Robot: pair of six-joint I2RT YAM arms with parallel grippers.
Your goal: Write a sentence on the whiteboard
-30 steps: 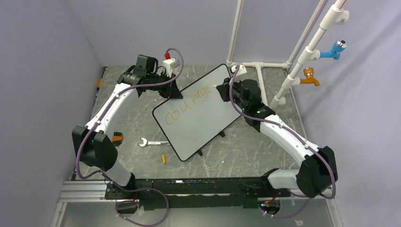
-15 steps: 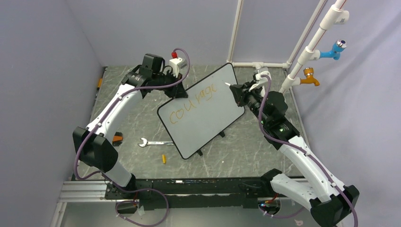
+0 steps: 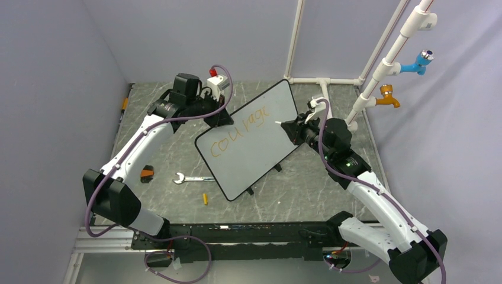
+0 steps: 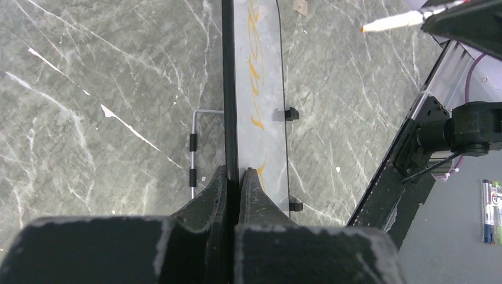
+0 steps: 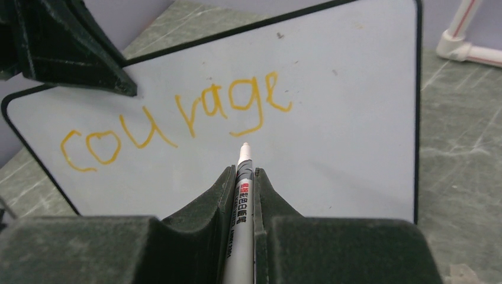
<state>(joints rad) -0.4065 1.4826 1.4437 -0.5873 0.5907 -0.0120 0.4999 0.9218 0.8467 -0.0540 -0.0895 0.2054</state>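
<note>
The whiteboard (image 3: 260,148) is white with a thin black rim and is held tilted above the table. My left gripper (image 3: 220,118) is shut on its upper left edge, which shows edge-on in the left wrist view (image 4: 229,89). The sentence (image 3: 240,130) is one orange row reading "courage"; it also shows in the right wrist view (image 5: 177,121). My right gripper (image 3: 294,129) is shut on a white marker (image 5: 243,183). The marker's tip points at the board just below the "g", a little off the surface.
A silver wrench (image 3: 190,177) lies on the grey table left of the board's lower corner. A small yellow cap (image 3: 205,199) and an orange-black piece (image 3: 146,173) lie nearby. White pipes with blue (image 3: 419,61) and orange taps stand at the right.
The right arm swung out to the board's right side, then came back in toward the board below the writing. The left arm shifted slightly and tilted the board.
</note>
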